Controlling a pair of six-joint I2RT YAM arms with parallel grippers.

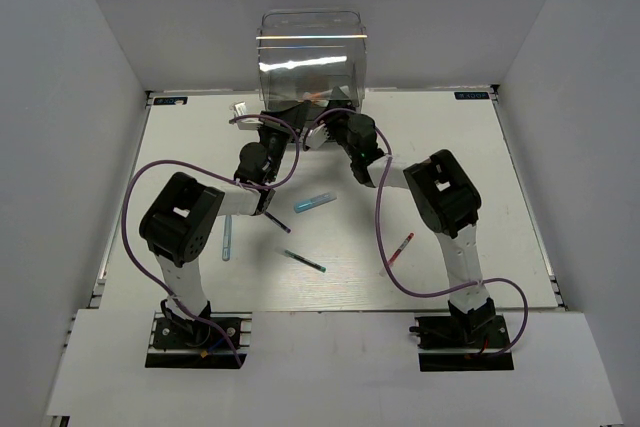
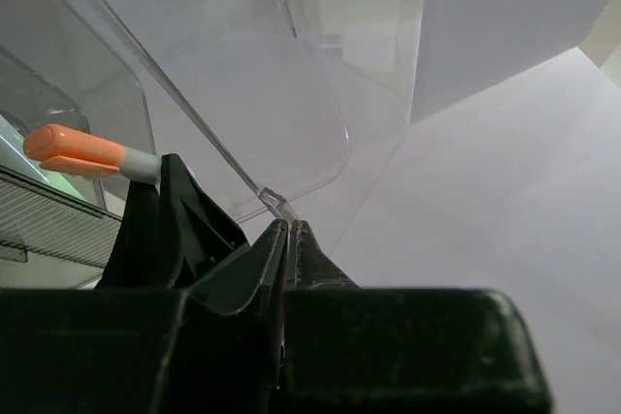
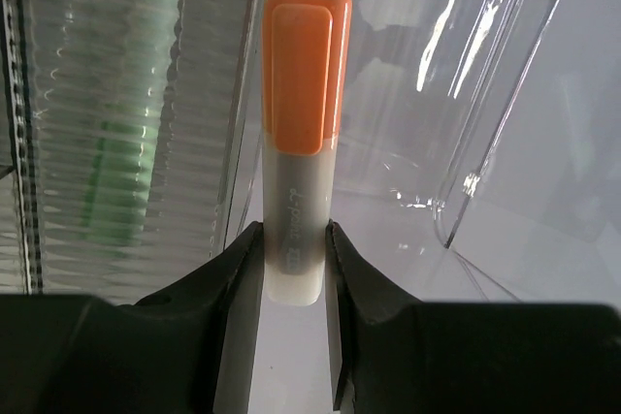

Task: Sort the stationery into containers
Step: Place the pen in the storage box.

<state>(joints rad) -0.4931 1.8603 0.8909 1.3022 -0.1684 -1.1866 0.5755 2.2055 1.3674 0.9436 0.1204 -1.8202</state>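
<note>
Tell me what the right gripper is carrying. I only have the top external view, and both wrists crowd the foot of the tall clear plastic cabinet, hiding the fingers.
Observer: The right gripper is shut on a marker with an orange cap and pale grey barrel, cap pointing away from the fingers.
Operator: And the left gripper?
Observer: The left gripper has its fingertips pinched together, apparently on the thin rim of a clear plastic drawer.
Operator: Is anything inside the drawers?
Observer: The right wrist view shows a mint green pen-like shape behind a ribbed drawer front, left of the marker.
</note>
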